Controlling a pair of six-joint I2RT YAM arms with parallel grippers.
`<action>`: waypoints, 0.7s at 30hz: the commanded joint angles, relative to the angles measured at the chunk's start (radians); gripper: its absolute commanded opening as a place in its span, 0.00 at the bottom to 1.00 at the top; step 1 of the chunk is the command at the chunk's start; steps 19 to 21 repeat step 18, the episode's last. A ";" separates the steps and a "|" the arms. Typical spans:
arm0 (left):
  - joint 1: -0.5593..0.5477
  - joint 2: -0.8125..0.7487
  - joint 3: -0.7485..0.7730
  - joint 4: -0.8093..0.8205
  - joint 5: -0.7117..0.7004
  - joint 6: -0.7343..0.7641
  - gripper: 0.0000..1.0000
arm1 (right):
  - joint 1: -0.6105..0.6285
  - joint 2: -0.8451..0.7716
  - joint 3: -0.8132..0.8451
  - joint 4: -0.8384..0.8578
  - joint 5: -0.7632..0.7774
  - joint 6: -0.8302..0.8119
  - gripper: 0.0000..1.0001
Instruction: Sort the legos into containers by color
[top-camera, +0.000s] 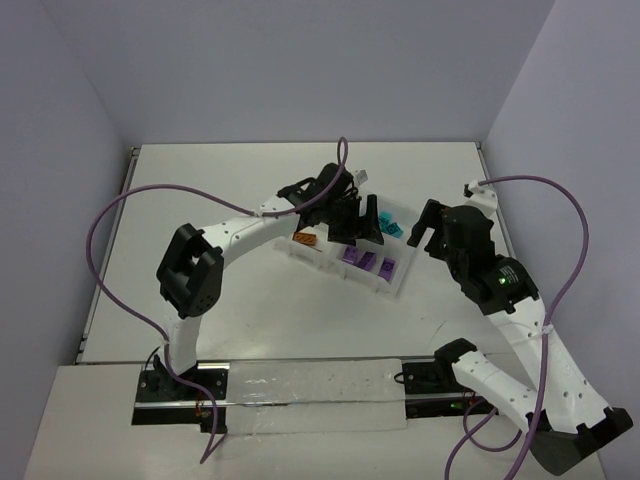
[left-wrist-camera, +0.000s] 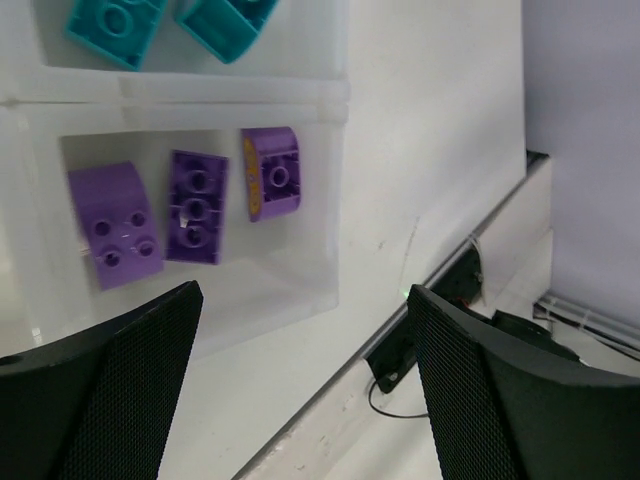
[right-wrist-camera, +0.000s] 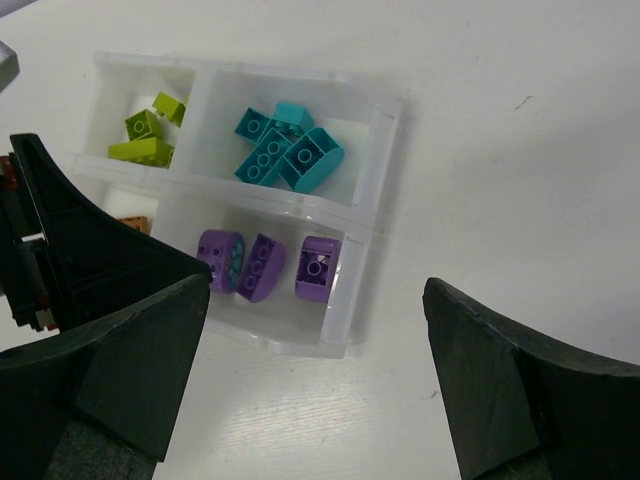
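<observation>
The white tray (right-wrist-camera: 386, 112) holds the legos in its containers. Three purple bricks (left-wrist-camera: 197, 206) lie side by side in one compartment, also seen as purple bricks (right-wrist-camera: 262, 266) and purple bricks (top-camera: 367, 262); the leftmost in the right wrist view shows teal on one face. Teal bricks (right-wrist-camera: 285, 150) fill the compartment beside them, lime bricks (right-wrist-camera: 148, 132) another, and an orange brick (top-camera: 305, 240) the last. My left gripper (top-camera: 355, 228) hangs over the tray, open and empty (left-wrist-camera: 300, 385). My right gripper (right-wrist-camera: 315, 390) is open, empty, and off the tray's right side (top-camera: 418, 232).
A long clear strip (top-camera: 310, 395) on black brackets runs along the near edge between the arm bases. The left arm's purple cable (top-camera: 120, 220) loops over the left half of the table. The table's right edge (top-camera: 490, 190) meets the wall.
</observation>
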 joint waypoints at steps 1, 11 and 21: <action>0.000 -0.059 0.087 -0.093 -0.121 0.061 0.90 | -0.005 -0.020 0.029 0.004 -0.026 -0.004 0.96; 0.044 -0.425 -0.054 -0.221 -0.514 0.118 0.90 | -0.006 -0.054 0.038 -0.008 -0.033 0.054 1.00; 0.168 -0.700 -0.223 -0.197 -0.543 0.109 0.90 | -0.007 -0.056 0.031 -0.065 -0.014 0.096 1.00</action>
